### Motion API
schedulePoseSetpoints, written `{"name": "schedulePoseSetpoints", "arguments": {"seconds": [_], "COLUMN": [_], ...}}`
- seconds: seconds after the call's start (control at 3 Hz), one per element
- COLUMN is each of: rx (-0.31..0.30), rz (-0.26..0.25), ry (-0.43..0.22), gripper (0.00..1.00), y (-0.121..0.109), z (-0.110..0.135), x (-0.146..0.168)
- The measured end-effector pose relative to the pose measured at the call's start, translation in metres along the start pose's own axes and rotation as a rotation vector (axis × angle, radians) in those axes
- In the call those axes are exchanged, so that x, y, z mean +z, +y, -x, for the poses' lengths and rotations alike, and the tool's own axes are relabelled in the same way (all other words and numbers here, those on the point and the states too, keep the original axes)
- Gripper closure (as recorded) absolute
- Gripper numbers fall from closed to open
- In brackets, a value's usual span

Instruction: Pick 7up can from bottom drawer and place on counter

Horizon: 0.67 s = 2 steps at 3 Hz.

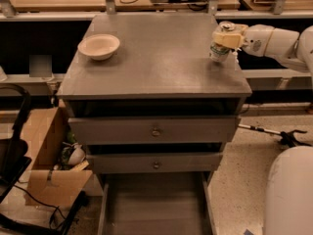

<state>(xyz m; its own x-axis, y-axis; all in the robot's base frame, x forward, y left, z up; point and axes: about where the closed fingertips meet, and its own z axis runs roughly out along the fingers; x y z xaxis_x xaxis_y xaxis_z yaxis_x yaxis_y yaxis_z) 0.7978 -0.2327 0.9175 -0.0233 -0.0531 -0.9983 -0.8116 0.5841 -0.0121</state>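
The claw (224,39) is clamped on the 7up can (218,53), low over the far right edge of the counter (161,62). Best set it flat, a touch further left, before letting go.

The gripper (228,35) holds the 7up can (218,53) by its top at the right edge of the counter (161,62). A bowl (99,46) sits far left. The bottom drawer (156,204) stands open.
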Motion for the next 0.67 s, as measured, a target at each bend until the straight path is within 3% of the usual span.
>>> {"name": "schedulePoseSetpoints", "arguments": {"seconds": [0.33, 0.67], "rx": [0.039, 0.039], "rz": [0.041, 0.041], "ry": [0.084, 0.084], "gripper": [1.00, 0.84], "y": [0.0057, 0.0056], "z": [-0.0334, -0.0254], "x": [0.0251, 0.0246]}}
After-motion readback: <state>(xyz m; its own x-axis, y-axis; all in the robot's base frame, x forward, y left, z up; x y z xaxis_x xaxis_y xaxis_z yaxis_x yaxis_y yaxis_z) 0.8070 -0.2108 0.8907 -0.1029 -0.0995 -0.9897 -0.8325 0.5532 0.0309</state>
